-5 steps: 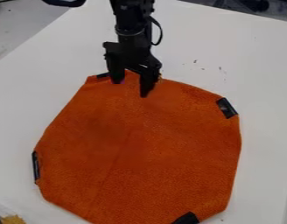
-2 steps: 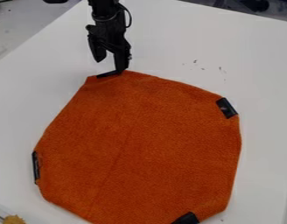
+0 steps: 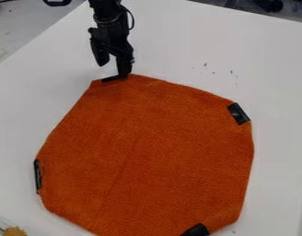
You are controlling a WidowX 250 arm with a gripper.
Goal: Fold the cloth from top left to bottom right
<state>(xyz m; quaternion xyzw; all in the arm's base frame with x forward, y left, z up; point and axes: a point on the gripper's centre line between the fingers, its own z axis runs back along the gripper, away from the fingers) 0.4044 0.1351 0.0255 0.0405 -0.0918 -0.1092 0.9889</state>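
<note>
Orange cloth (image 3: 154,154): spread unfolded on white table (image 3: 277,87). Gripper (image 3: 112,69): parted, apparently empty, at cloth's far-left edge. Step, as judged: lining up grasp; next requires closing there, lifting toward near right

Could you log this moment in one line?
gripper open | at top-left edge of orange cloth | cloth spread out, not folded over

The cloth (image 3: 147,147) is orange with black edge patches (image 3: 238,113), the tabletop (image 3: 190,37) white with dark specks (image 3: 233,73), the gripper (image 3: 112,70) black, a lumpy piece (image 3: 14,231) golden yellow.
</note>
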